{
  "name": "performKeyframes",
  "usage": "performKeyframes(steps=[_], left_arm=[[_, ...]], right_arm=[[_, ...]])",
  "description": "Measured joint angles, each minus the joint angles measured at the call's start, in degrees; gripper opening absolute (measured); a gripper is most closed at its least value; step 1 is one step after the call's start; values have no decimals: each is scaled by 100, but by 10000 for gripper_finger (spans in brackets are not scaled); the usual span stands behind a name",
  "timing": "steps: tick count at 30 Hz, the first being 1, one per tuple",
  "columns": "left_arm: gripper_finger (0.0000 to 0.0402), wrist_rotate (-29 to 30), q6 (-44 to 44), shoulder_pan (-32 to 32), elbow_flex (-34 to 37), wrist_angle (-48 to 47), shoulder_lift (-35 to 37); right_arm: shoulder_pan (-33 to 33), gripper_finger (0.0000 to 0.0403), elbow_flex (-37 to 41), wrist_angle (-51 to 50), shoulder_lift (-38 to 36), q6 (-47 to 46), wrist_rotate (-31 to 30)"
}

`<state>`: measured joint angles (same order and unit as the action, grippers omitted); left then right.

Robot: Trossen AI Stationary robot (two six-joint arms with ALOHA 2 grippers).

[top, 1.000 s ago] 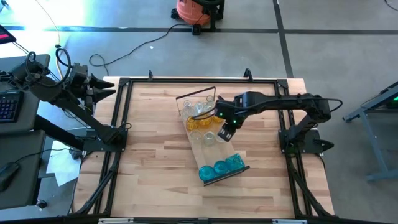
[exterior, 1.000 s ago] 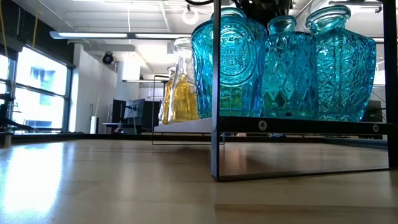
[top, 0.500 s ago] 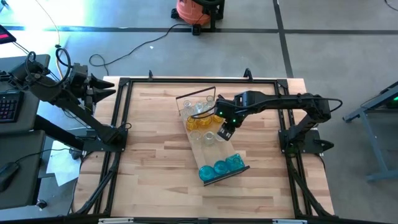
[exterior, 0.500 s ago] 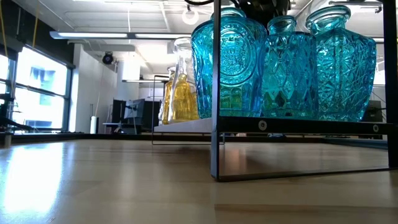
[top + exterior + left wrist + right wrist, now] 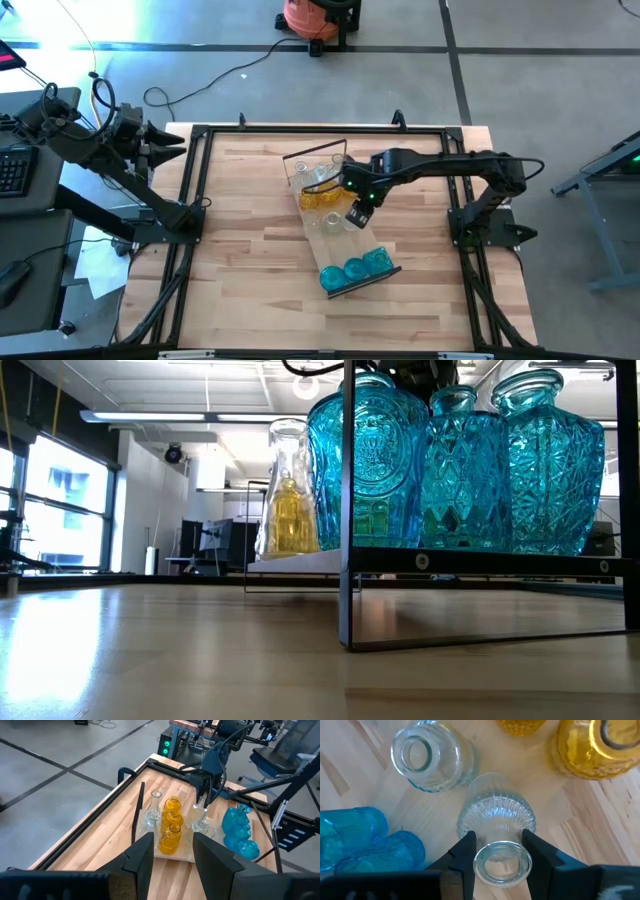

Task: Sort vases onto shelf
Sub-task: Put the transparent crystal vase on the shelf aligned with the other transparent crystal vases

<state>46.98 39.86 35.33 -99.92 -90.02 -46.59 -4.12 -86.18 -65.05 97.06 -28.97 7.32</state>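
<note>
Mid-shelf (image 5: 352, 250) | right pincer (image 5: 496, 851) straddles ribbed clear vase's (image 5: 496, 822) neck, jaws parted or barely touching | risk: sideways pull tips it into amber vases (image 5: 322, 197) | wrist view shows the neck gap; high view doesn't | left pincer (image 5: 171, 851) part-open, empty, off counter (image 5: 240, 270)

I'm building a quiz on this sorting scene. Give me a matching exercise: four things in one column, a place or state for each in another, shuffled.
Things:
1. blue vases
2. amber vases
3. right pincer
4. left pincer

Places or states:
a. astride a clear vase's neck
b. off the table's left edge
c. at the shelf's near end
d. lined up mid-shelf

Pairs: 1-c, 2-d, 3-a, 4-b
</note>
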Motion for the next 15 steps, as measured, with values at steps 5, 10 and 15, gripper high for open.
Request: performKeyframes(steps=[5,10,15], left_arm=[[127,-39,0,1,0,1,0],[127,-39,0,2,0,0,0],[127,-39,0,2,0,1,0]], right_arm=[[-1,108,-24,8,67,93,-1],[-18,108,-21,-1,69,96,-54],[-63,108,-21,-23,74,195,-72]])
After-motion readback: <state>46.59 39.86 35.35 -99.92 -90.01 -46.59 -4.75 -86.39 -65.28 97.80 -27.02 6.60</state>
